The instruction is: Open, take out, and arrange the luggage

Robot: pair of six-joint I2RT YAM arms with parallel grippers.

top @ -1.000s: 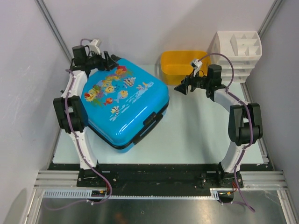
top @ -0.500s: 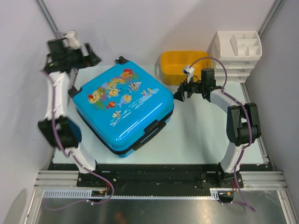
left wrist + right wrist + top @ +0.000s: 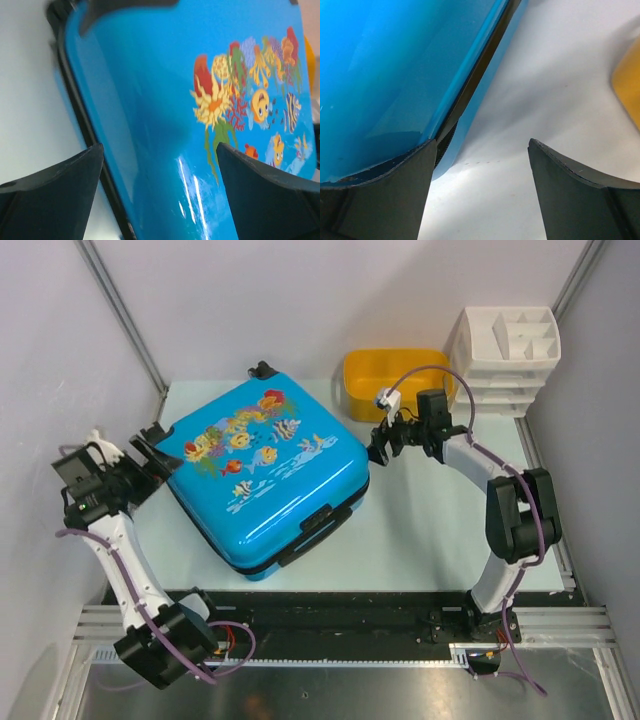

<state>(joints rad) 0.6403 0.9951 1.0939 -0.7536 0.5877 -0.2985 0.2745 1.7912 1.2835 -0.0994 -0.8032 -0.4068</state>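
Luggage (image 3: 265,475) faces both sets of jaws: the left gripper (image 3: 152,452) is spread wide and empty, just beside the case's left corner. The right gripper (image 3: 378,448) is parted too, holding nothing, low by the right corner; I cannot tell whether it touches. The case lies shut and flat on the table (image 3: 430,530), fish print up. A yellow tub (image 3: 395,380) and a white organizer (image 3: 508,350) stand behind.
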